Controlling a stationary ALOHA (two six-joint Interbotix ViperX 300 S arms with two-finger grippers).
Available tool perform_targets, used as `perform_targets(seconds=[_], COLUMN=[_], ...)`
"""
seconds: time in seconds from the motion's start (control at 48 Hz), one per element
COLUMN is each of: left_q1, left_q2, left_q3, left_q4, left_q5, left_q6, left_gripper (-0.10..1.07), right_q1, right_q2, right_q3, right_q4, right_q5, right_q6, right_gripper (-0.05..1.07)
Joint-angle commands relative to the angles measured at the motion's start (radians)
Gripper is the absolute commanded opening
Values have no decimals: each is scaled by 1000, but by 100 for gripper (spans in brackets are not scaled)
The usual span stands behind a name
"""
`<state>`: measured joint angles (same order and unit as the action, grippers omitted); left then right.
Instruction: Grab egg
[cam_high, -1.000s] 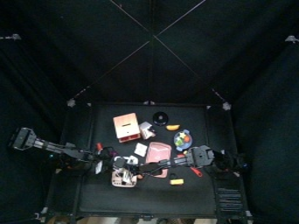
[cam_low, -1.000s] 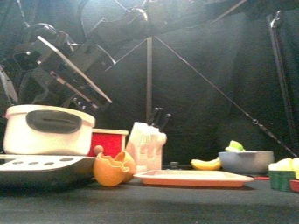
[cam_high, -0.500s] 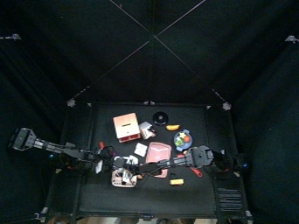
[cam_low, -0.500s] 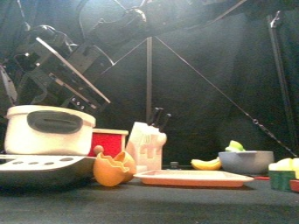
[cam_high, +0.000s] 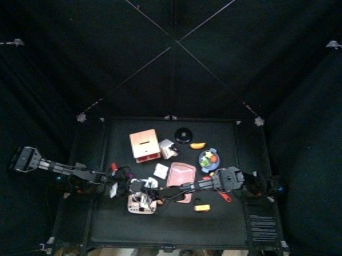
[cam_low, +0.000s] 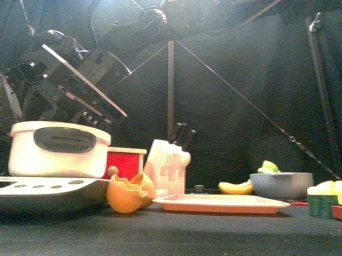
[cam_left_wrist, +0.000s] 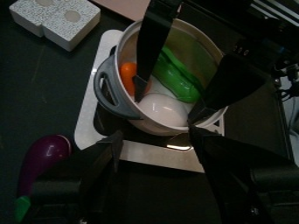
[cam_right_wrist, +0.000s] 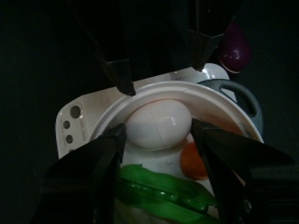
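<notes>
A pale oval egg (cam_right_wrist: 158, 122) lies inside the white cooker pot (cam_left_wrist: 193, 52), beside a green piece (cam_left_wrist: 181, 74) and an orange piece (cam_left_wrist: 125, 68). My right gripper (cam_right_wrist: 156, 133) reaches down into the pot, its two jaws pressed against the egg's sides. The egg (cam_left_wrist: 163, 107) also shows between those jaws in the left wrist view. My left gripper (cam_left_wrist: 158, 138) is open and empty, held just above the cooker's near rim. In the top view both grippers meet over the pot (cam_high: 140, 203) at the table's front left.
A purple eggplant (cam_left_wrist: 45, 159) lies next to the cooker. White blocks (cam_left_wrist: 52, 19) lie beyond it. In the front view, orange cracked eggshell pieces (cam_low: 130, 192), a pink tray (cam_low: 221, 204), a red box (cam_low: 127, 160) and a grey bowl (cam_low: 281, 184) stand to the cooker's right.
</notes>
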<state>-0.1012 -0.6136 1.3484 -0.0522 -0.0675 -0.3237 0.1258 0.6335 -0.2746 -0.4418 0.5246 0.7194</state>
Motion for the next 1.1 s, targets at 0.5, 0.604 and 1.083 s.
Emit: perform_targets(seconds=[0.5, 0.604, 1.083], left_q1=[26, 31, 31], left_q2=[17, 17, 15], left_q3=[-11, -9, -12], left_q4=[9, 9, 9], left_q5=[3, 5, 5], left_q6=[3, 3, 3], left_gripper=[94, 94, 94], right_q1=[11, 15, -5], right_q2=[-67, -72, -63], right_q3=[2, 2, 37], right_q4=[-52, -52, -52], right_q5=[89, 92, -132], right_q6=[-6, -6, 0], right_gripper=[80, 80, 85])
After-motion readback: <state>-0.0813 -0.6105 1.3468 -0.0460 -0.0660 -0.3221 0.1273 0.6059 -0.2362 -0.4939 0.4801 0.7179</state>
